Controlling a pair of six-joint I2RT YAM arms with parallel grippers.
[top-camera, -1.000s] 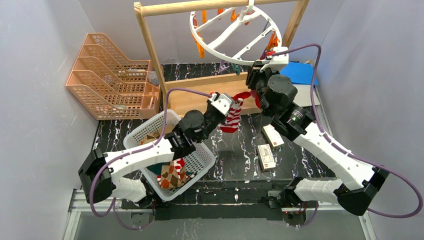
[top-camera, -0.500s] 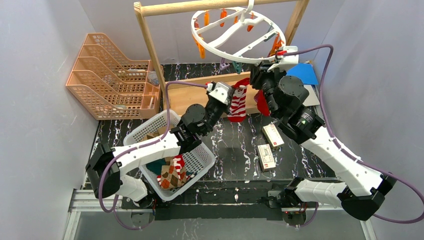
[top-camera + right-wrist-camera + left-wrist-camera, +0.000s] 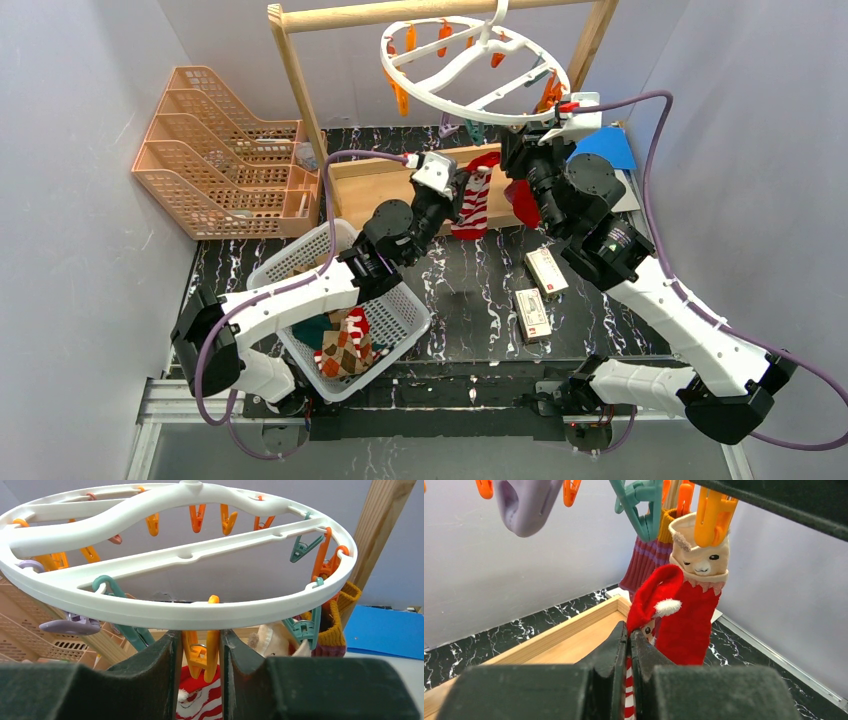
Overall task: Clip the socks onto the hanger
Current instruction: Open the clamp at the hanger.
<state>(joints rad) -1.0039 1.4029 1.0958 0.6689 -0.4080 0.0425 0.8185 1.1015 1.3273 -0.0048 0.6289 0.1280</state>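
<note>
The white ring hanger [image 3: 470, 114] hangs from the wooden frame, with orange and teal clips under it. My left gripper [image 3: 630, 630] is shut on the cuff of a red-and-white striped sock [image 3: 472, 208], held up just below the ring's front rim. My right gripper [image 3: 200, 637] is shut on an orange clip [image 3: 202, 655] under the hanger [image 3: 175, 612], its fingers pressing the clip's two handles. The striped sock [image 3: 200, 702] lies right below that clip. A red sock [image 3: 689, 625] and a maroon sock [image 3: 644, 565] hang clipped beside it.
A white basket [image 3: 400, 330] at the near left holds an argyle sock [image 3: 343, 350] and others. Two small boxes [image 3: 546, 270] lie on the dark marble table. An orange tray rack [image 3: 220, 150] stands at the far left. The wooden frame post [image 3: 300, 90] rises behind.
Both grippers have risen toward the ring. The left one carried the striped sock up and back under the rim. The ring has swung more level, with the right gripper now at its front rim.
</note>
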